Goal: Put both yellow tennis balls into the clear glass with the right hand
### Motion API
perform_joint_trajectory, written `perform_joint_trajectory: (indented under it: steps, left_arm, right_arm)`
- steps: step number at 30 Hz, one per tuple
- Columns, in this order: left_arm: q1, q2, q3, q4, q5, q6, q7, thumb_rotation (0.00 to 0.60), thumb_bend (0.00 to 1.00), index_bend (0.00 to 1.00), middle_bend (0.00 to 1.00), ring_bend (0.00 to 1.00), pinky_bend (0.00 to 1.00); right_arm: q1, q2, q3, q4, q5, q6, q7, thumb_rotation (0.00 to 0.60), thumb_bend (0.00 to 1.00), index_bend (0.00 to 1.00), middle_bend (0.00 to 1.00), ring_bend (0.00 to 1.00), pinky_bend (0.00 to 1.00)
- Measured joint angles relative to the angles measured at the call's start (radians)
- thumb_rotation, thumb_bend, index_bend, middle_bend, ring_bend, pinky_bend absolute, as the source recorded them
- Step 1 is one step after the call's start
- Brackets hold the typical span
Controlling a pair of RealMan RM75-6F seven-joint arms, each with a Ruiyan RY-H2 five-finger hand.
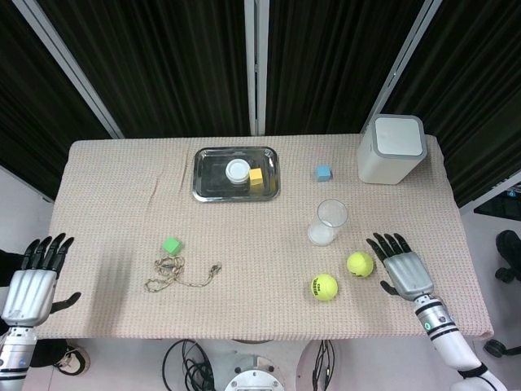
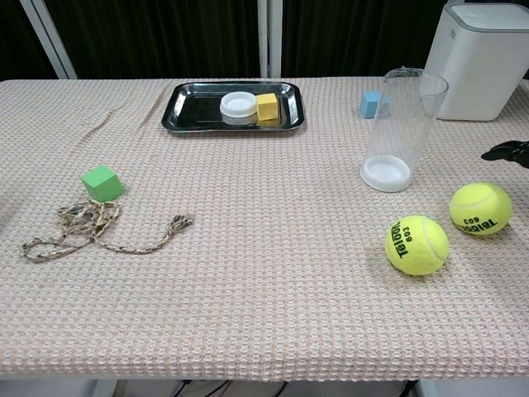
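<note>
Two yellow tennis balls lie on the table's front right: one (image 1: pixel 360 264) (image 2: pixel 480 208) further right, the other (image 1: pixel 324 287) (image 2: pixel 417 245) nearer the front edge. The clear glass (image 1: pixel 328 221) (image 2: pixel 399 129) stands upright and empty just behind them. My right hand (image 1: pixel 402 269) (image 2: pixel 507 152) is open, fingers spread, over the table just right of the right-hand ball, not touching it. My left hand (image 1: pixel 31 279) hangs open off the table's left front corner, out of the chest view.
A metal tray (image 1: pixel 210 186) (image 2: pixel 186 112) with a white lid and a yellow cube sits at the back centre. A blue cube (image 1: pixel 324 173), a white bin (image 1: pixel 391 149) (image 2: pixel 483 58), a green cube (image 1: pixel 171 245) (image 2: pixel 102 182) and a rope (image 1: pixel 179 274) (image 2: pixel 92 227) also lie on the cloth.
</note>
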Motion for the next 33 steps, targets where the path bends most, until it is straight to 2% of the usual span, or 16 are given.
perform_joint_trajectory:
  steps: [5, 9, 11, 16, 21, 25, 29, 33]
  left_arm:
    - [-0.001, 0.005, 0.0, -0.004, -0.003, -0.004, 0.004, 0.6, 0.06, 0.0, 0.0, 0.0, 0.0]
    - [-0.001, 0.007, -0.001, -0.005, -0.001, 0.0, 0.002, 0.6, 0.06, 0.0, 0.0, 0.0, 0.0]
    - [0.0, 0.007, 0.0, -0.004, 0.0, 0.0, 0.0, 0.6, 0.06, 0.0, 0.0, 0.0, 0.0]
    - [0.001, 0.007, 0.0, -0.001, -0.001, 0.001, -0.001, 0.6, 0.06, 0.0, 0.0, 0.0, 0.0]
    - [0.001, 0.005, 0.001, 0.005, -0.001, 0.0, -0.007, 0.6, 0.06, 0.0, 0.0, 0.0, 0.0]
    - [0.003, 0.004, 0.001, 0.01, 0.001, 0.005, -0.013, 0.6, 0.06, 0.0, 0.0, 0.0, 0.0]
    - [0.006, 0.004, 0.002, 0.014, 0.003, 0.01, -0.019, 0.6, 0.06, 0.0, 0.0, 0.0, 0.0]
    - [0.006, 0.006, 0.002, 0.013, 0.005, 0.01, -0.02, 0.6, 0.06, 0.0, 0.0, 0.0, 0.0]
  right_arm:
    - [0.022, -0.036, -0.003, 0.014, 0.006, -0.016, -0.015, 0.6, 0.19, 0.0, 0.01, 0.0, 0.09]
    - [0.033, -0.059, -0.006, 0.029, 0.002, -0.018, -0.021, 0.6, 0.21, 0.01, 0.08, 0.03, 0.2]
    - [0.039, -0.072, -0.008, 0.04, -0.006, -0.015, -0.018, 0.6, 0.23, 0.07, 0.12, 0.07, 0.25]
    - [0.043, -0.091, -0.013, 0.064, -0.029, 0.008, 0.002, 0.6, 0.28, 0.35, 0.25, 0.26, 0.46]
    - [0.047, -0.096, -0.03, 0.086, -0.045, 0.013, 0.005, 0.6, 0.31, 0.54, 0.4, 0.39, 0.6]
    - [0.045, -0.091, -0.036, 0.093, -0.059, 0.031, 0.014, 0.6, 0.32, 0.63, 0.46, 0.44, 0.65]
    - [0.039, -0.066, -0.023, 0.073, -0.079, 0.092, 0.041, 0.6, 0.32, 0.64, 0.46, 0.45, 0.65]
    - [0.035, -0.005, 0.01, 0.002, -0.106, 0.176, 0.066, 0.6, 0.32, 0.64, 0.46, 0.45, 0.65]
